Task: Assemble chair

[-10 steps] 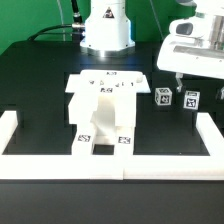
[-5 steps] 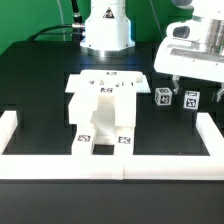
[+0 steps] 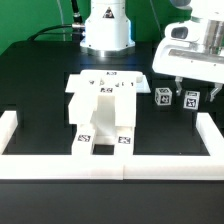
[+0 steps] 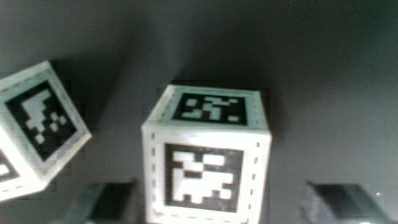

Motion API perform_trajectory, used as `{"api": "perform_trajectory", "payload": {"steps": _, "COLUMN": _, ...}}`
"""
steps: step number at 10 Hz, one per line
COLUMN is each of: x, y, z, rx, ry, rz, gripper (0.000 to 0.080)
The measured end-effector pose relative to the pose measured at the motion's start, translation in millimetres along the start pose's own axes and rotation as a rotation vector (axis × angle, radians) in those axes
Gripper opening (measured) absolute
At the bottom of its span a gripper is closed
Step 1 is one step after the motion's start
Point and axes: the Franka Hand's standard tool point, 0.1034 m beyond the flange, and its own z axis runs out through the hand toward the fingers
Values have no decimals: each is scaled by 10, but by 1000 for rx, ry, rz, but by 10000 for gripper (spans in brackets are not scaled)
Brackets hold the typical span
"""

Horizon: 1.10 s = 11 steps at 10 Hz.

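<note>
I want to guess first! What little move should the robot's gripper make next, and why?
Probably close the gripper on the small block: it sits between the fingers, with a gap visible beside it, so nothing seems gripped yet.

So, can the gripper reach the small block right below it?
Likely yes: the small block sits inside the open gripper, apart from the neighbouring block, with nothing on top.
</note>
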Motion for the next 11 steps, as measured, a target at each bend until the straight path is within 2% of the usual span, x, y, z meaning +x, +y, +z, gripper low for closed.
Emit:
{"api": "perform_trajectory", "payload": {"steps": 1, "x": 1, "y": -2, "z": -1, "rx": 0, "ry": 0, "rz": 0, "gripper": 386}}
{"api": "perform_trajectory", "payload": {"steps": 2, "x": 1, "y": -5, "z": -2, "rx": 1, "ry": 0, "rz": 0, "gripper": 284}}
{"api": "perform_trajectory", "payload": {"steps": 6, "x": 49, "y": 9, "z": -36, "rx": 5, "ry": 4, "rz": -20, "gripper": 284}}
{"api": "perform_trajectory", "payload": {"steps": 7, "x": 84, "y": 36, "z": -138, "rx": 5, "ry": -12, "rz": -49, "gripper": 284}}
{"api": "perform_trajectory", "payload": {"steps": 9, "x": 223, "y": 70, "z": -492, "rx": 36, "ry": -22, "rz": -62, "gripper": 284}}
{"api": "perform_trajectory", "payload": {"steps": 10, "x": 295, "y": 139, "z": -641, "rx": 42, "ry": -41, "rz": -105, "gripper": 284}}
{"api": "perform_trajectory", "payload": {"steps": 11, "x": 441, "y": 249, "z": -815, "rx": 50, "ry": -60, "rz": -127, "gripper": 285}}
